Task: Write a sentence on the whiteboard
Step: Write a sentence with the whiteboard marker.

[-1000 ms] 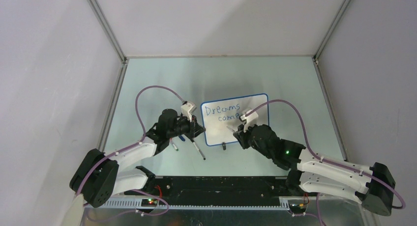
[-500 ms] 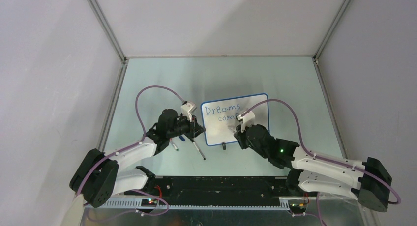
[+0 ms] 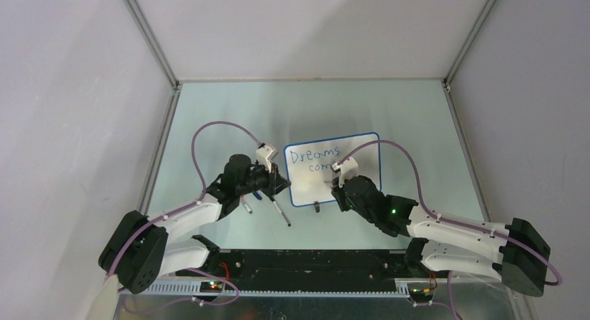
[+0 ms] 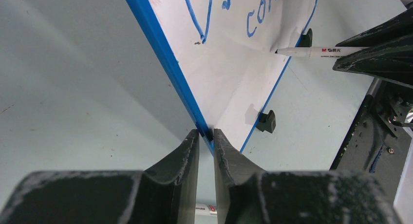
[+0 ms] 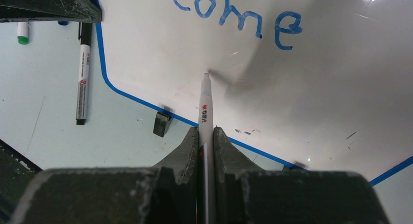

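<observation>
Overhead, a pale green tabletop (image 3: 417, 125) walled in white carries two black-and-white arms that lean in from the near edge, purple cables (image 3: 222, 125) looping above them. The right arm's wrist covers the lower right part of the whiteboard (image 3: 306, 184), which lies near the middle of the tabletop. Two spare markers (image 3: 280, 213) lie just off the board's left corner, beside the left arm.

The board is glossy white with a thin blue rim and rounded corners, and small black clip feet (image 5: 161, 122) sit along its near edge. The sentence (image 3: 316, 158) runs in blue marker: "Dreams" above, "come" below.

From above, the right arm hides the end of "come"; the right wrist camera shows the word whole. That view shows the right gripper (image 5: 206, 131) clamped on a white marker (image 5: 205, 100), its tip on the board below the word. The left wrist camera shows the left gripper (image 4: 206, 135) pinching the board's blue left edge.
</observation>
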`<state>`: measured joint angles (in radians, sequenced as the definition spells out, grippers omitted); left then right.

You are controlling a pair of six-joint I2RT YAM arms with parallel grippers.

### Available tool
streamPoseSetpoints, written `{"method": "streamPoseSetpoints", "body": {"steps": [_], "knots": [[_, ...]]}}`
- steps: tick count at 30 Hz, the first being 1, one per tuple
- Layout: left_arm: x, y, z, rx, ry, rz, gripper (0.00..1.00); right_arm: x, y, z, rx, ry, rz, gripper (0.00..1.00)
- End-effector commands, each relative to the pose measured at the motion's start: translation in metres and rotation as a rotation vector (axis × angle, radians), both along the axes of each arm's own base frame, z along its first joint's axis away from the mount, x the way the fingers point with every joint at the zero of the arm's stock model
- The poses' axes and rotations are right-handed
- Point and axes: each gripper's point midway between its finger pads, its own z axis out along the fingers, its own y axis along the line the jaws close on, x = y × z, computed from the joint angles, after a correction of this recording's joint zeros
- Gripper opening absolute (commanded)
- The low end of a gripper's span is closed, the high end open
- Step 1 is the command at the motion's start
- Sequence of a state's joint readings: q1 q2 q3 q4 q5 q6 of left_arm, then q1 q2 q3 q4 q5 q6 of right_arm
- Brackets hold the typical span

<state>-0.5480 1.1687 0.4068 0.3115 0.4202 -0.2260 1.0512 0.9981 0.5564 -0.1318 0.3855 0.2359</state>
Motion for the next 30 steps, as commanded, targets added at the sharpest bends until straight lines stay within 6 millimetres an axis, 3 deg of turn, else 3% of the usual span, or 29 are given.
{"method": "streamPoseSetpoints", "body": {"steps": [1,17,30], "knots": [[0.007,-0.005,0.018,-0.018,-0.067,-0.014,0.22,0.011,0.006,0.021,0.04,-0.03,-0.042,0.0],[0.006,-0.005,0.017,-0.017,-0.066,-0.013,0.22,0.015,-0.013,0.024,0.021,-0.034,-0.109,0.0],[0.006,-0.005,0.017,-0.019,-0.066,-0.013,0.22,0.009,0.005,0.034,0.088,-0.031,-0.015,0.0]]}}
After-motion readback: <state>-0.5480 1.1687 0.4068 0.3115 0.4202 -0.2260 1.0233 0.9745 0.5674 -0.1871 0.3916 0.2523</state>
